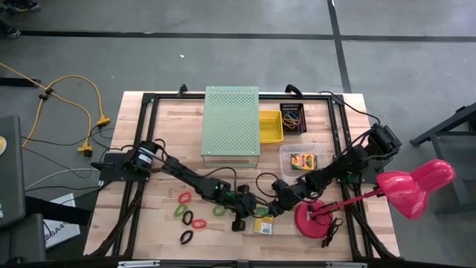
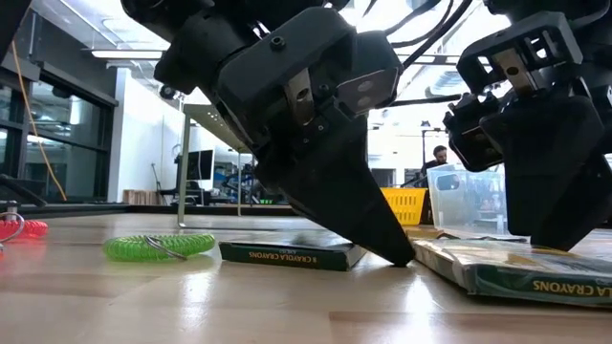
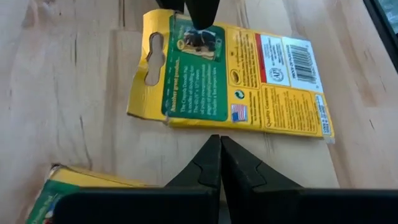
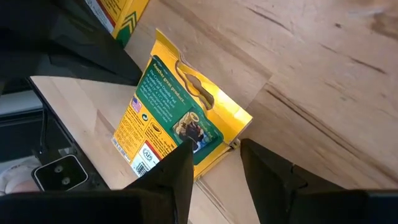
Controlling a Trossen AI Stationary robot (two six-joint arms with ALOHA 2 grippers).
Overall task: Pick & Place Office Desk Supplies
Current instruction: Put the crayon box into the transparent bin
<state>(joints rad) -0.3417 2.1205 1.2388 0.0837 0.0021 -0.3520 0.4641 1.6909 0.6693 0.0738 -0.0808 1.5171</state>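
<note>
The left gripper (image 3: 220, 163) was seen with its two dark fingers pressed together, nothing between them, its tip lowered to the wooden table (image 1: 149, 231) near the front edge. In the low view the same gripper (image 2: 397, 250) came down as a dark wedge whose point met the tabletop between two flat crayon boxes. One crayon box (image 3: 230, 81) lay just ahead of those closed fingertips, back face up, its barcode and hang-hole showing. A second crayon box (image 3: 74, 186) lay to the side of the fingers, only a corner of it being visible.

The right gripper (image 4: 216, 163) was held with its fingers apart, spread over one end of the first crayon box (image 4: 171, 121); the box was not clamped, and whether a finger touched it could not be told. From above, both grippers met over that box (image 1: 263, 225) at the front middle of the table.

Further out, elastic band loops were scattered on the left front of the table: a red loop (image 1: 184, 198), a green loop (image 1: 181, 211), another red loop (image 1: 198, 222) and a black loop (image 1: 186, 237). A green coiled loop (image 2: 160, 247) was seen lying flat beside the crayon box (image 2: 287, 254) in the low view.

Behind these, a large pale-green perforated box (image 1: 231, 123), a yellow bin (image 1: 271, 126), a clear tub holding a third crayon box (image 1: 302, 159), and a pink desk lamp (image 1: 413, 186) were noted.
</note>
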